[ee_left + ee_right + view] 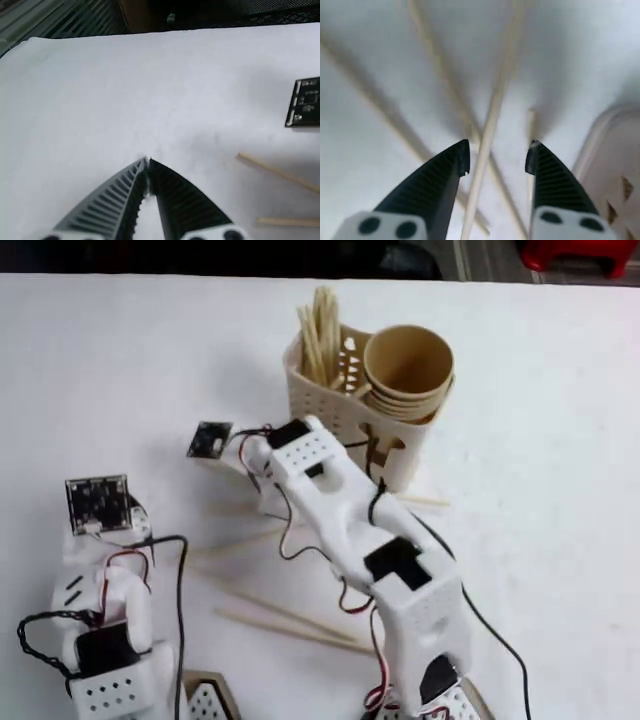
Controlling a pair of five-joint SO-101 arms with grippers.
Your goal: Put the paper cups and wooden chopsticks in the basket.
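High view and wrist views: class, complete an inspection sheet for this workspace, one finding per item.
Surface: white table.
Job's things: basket holds stacked paper cups and upright chopsticks; loose chopsticks lie on the table.
Clutter: nothing seen.
Pincers: left pincer shut, over bare table; right pincer open, astride one loose chopstick beside the basket.
Cables: black and red cables run along both arms.
Surroundings: red object beyond the far table edge.

One basket (322, 408); one paper cup stack (408, 362); two arms (400, 610) (112, 625)
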